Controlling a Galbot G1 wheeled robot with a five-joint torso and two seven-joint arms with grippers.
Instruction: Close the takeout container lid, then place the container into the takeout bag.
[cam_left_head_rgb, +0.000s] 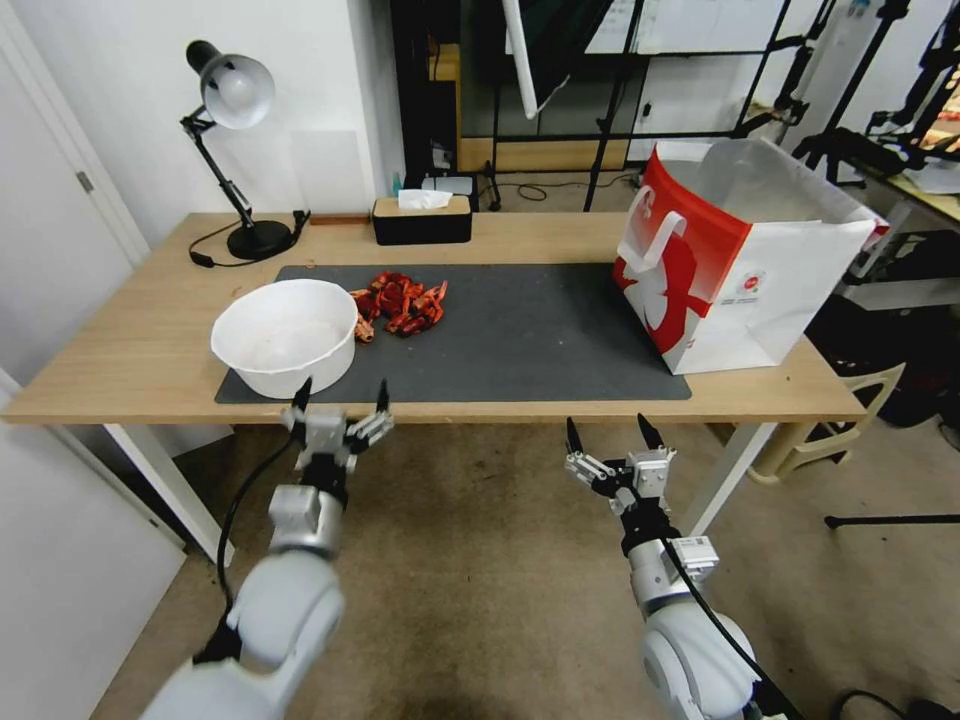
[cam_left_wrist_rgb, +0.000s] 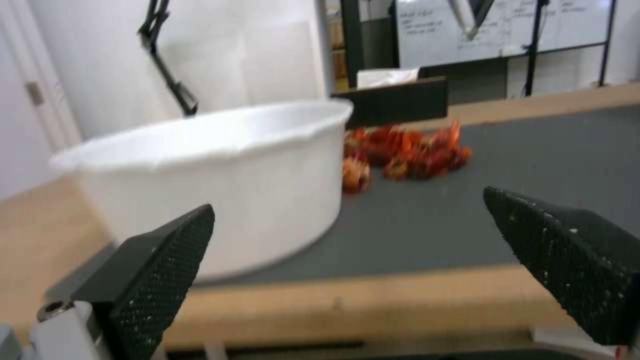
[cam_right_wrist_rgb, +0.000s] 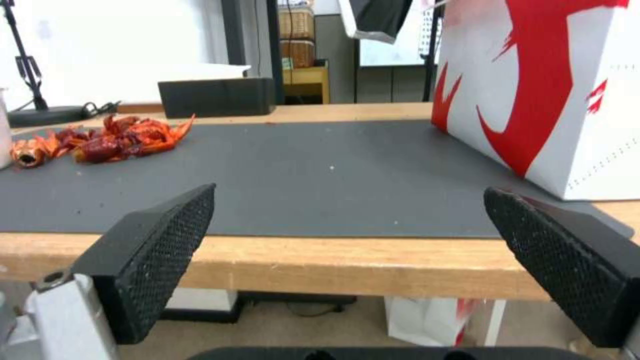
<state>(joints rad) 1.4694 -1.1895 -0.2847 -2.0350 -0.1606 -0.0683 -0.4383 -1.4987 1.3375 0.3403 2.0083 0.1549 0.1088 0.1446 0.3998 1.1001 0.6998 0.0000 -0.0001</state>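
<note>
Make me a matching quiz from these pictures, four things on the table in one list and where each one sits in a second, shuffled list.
Things:
1. white bowl
2. red-and-white bag
3. desk lamp
4. red crayfish pile

Places:
A. back left corner of the table
B. on the dark mat, just right of the bowl
C. left end of the dark mat
D. right end of the table

Pairs: 1-C, 2-D, 3-A, 4-B

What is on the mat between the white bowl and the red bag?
Beside the bowl lies a pile of red crayfish. From there to the bag the dark mat is bare, as the head view shows.
</note>
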